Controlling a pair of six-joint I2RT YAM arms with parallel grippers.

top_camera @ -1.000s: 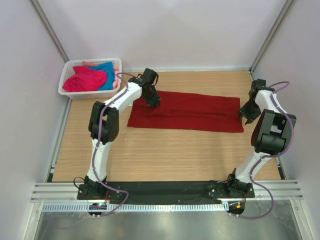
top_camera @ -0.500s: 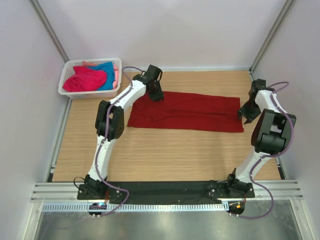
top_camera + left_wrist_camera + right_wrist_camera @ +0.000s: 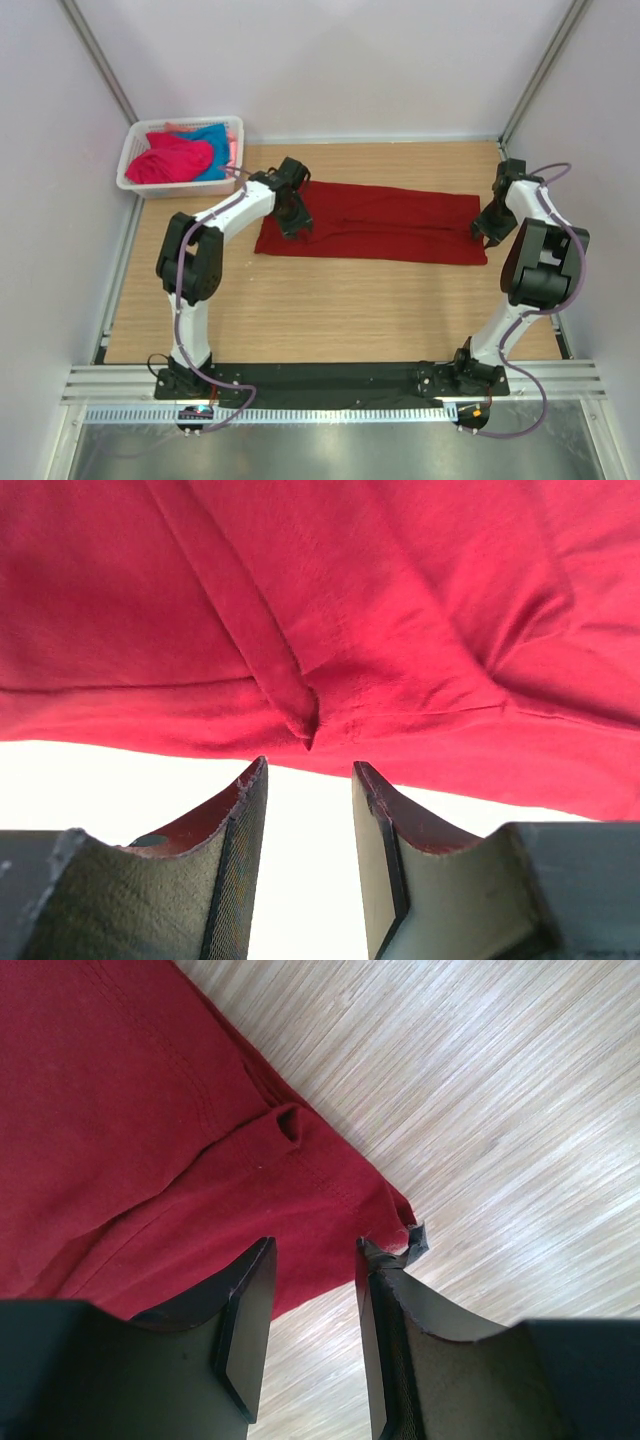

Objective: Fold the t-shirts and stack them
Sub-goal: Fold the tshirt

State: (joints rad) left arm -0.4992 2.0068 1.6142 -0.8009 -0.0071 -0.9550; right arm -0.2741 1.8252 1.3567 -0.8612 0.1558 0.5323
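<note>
Wooden table bears dark red t-shirt; left gripper at its left end, right gripper at its right corner, both narrowly parted.

The left arm and the right arm have white links, black joints and a thin purple cable each. The left pincer and the right pincer have dark, flat fingers.

The overhead view is bright, evenly and softly lit, with only faint shadows on the table. In the left wrist view the table is blown out to plain white, and the left claw, close to the lens, looks soft.
</note>
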